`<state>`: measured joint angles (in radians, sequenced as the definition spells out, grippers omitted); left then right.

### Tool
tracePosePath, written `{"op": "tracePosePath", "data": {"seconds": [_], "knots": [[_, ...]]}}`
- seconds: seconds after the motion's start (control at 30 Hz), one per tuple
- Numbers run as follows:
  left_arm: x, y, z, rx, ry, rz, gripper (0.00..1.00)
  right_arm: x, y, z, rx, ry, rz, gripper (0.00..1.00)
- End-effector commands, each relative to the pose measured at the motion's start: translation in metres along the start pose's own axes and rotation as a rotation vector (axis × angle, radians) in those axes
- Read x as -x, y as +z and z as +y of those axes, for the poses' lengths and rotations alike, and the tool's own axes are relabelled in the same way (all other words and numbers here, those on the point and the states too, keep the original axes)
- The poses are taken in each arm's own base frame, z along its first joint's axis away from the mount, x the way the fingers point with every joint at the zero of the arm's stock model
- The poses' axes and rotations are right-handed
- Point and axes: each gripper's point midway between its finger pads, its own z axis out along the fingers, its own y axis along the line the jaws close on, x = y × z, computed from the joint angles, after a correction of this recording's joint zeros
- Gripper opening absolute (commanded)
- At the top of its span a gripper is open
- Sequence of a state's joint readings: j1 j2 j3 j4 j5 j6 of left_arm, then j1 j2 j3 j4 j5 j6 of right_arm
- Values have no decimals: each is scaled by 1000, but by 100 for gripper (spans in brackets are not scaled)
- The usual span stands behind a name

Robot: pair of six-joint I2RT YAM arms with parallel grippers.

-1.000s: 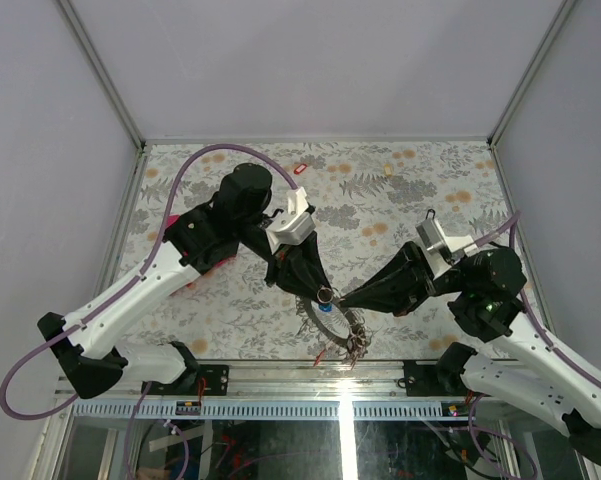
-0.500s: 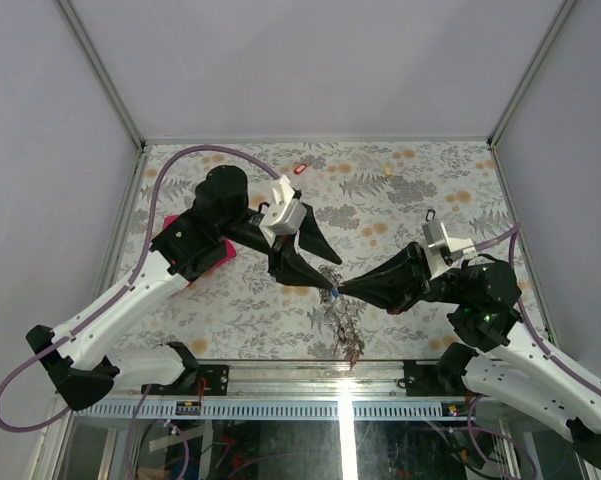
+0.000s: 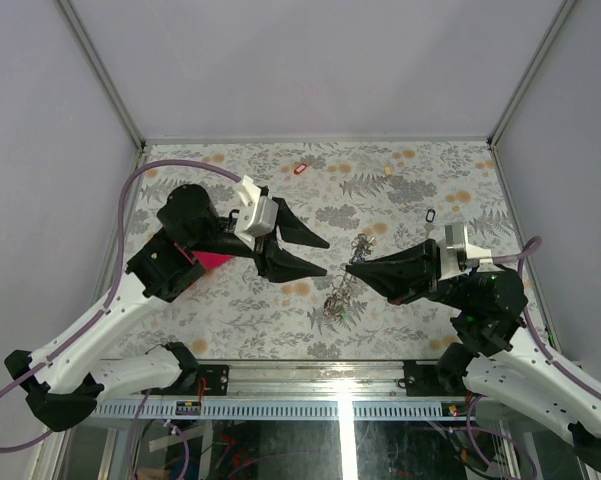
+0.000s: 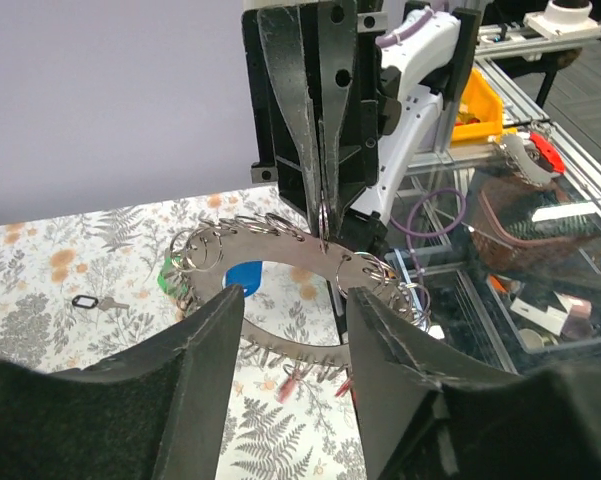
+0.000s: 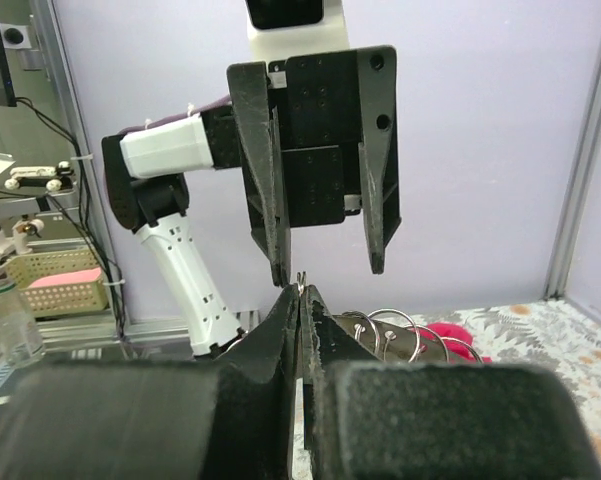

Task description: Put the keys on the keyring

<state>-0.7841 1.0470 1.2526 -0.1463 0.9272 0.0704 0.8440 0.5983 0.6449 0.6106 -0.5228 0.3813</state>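
The keyring, a thin grey ring fringed with keys and small split rings, hangs off the table from my right gripper, which is shut on its upper edge. From above, the keyring shows edge-on. Blue and green tags hang on it. My left gripper is open and empty, just left of the ring, its fingers apart in front of it. Loose keys lie on the table: red-tagged, cream-tagged, black-tagged.
A magenta cloth lies under the left arm. The flowered table is framed by metal rails, with grey walls close on three sides. The arm bases and a metal rack edge the near side.
My left gripper opened, let go of the keyring and moved up and away from the near edge. My right gripper carried the ring farther from the near edge.
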Motion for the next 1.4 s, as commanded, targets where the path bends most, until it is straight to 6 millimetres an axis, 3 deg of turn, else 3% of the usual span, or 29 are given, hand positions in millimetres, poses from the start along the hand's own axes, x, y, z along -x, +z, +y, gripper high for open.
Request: {"op": "tracePosePath", "data": {"seconds": [0.0,0.3,0.53,0.83,1.37], "knots": [[28,1,13,76,31,-140,44,43,7,5,26,-137,-161,0],[45,1,2,24,24,-262,39,51,12,3,26,-184,-195,0],[41,4,-6,-38,8,-258,36,54,13,2,24,-192,-206,0],[29,9,4,-12,-27,-244,35,57,15,2,28,-197,-218,0],[24,13,7,-27,-43,-235,16,56,19,0,31,-190,-224,0]]}}
